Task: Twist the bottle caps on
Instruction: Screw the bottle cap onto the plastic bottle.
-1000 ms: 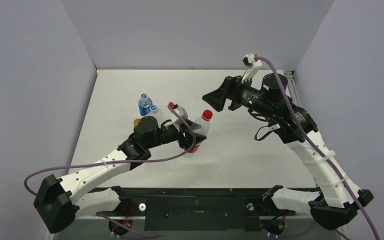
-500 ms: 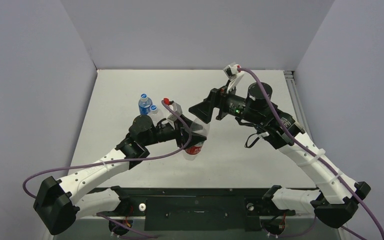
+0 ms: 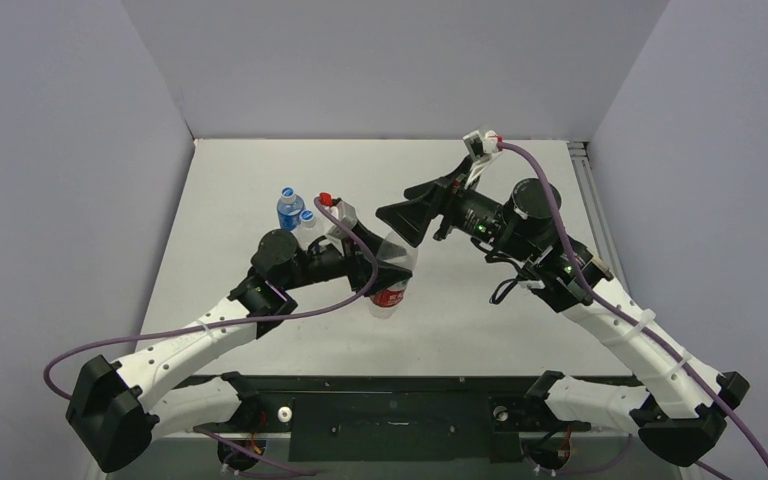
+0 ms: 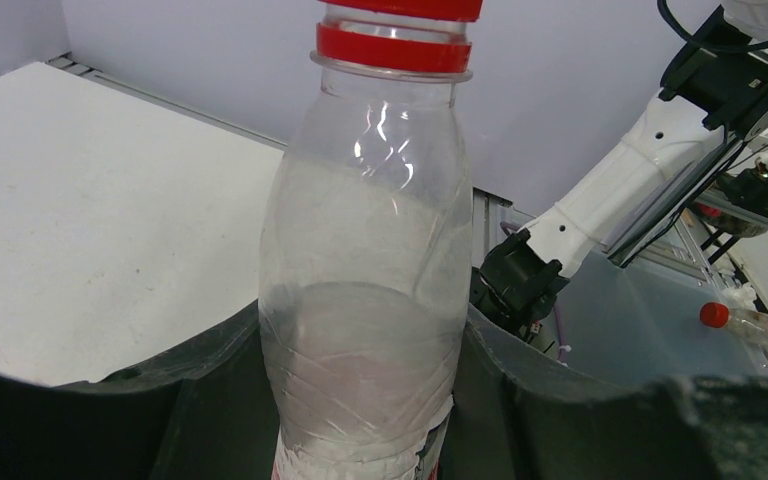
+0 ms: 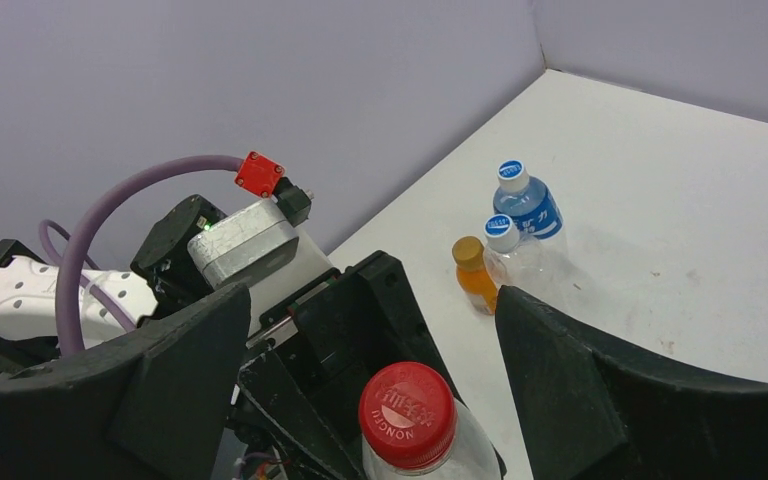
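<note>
Near the middle of the table (image 3: 460, 325), the left fingers (image 4: 210, 400) are closed narrowly round the middle of the clear bottle (image 4: 370, 290) and hold it upright. Its red cap (image 5: 407, 415) sits on the neck, though I cannot tell whether it is turned home. The right fingers (image 5: 580, 370) are spread wide, one on either side of that cap and not touching it, so this looks to be the cap in hand, with the gripping and twisting yet to come. At ten o'clock three smaller bottles stand close together: a blue bottle (image 5: 530, 215) with a blue-and-white cap (image 5: 511, 172), a clear one with a like cap (image 5: 502, 227), and an orange bottle (image 5: 476, 285) with an orange-gold cap (image 5: 467, 249). All three caps are on, their tightness unreadable. That cluster is well apart from the held bottle. Nothing stands from twelve through four o'clock, so the right arm has room. Walls close the nine, twelve and three o'clock edges, and the left wrist's purple cable (image 3: 300, 317) loops close by the bottle
</note>
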Robot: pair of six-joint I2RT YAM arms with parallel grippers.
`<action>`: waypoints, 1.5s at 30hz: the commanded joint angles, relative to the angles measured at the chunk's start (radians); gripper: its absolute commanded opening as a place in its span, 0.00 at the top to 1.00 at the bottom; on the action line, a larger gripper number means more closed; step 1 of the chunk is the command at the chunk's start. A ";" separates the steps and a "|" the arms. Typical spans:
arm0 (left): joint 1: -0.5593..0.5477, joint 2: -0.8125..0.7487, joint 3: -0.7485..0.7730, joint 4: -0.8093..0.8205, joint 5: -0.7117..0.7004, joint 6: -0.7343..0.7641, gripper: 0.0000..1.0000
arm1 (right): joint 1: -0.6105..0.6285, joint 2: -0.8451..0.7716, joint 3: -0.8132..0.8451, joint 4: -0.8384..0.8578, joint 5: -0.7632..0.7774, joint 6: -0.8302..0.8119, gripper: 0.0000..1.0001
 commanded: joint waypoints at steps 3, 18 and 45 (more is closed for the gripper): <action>0.009 -0.005 0.016 0.092 0.029 -0.033 1.00 | 0.023 -0.005 0.013 0.059 0.036 -0.013 0.13; 0.021 0.003 0.025 0.098 0.045 -0.054 1.00 | 0.069 0.007 0.042 0.026 0.065 -0.038 0.13; 0.091 0.052 0.003 0.146 0.075 -0.145 1.00 | 0.111 -0.005 0.033 0.000 0.096 -0.052 0.13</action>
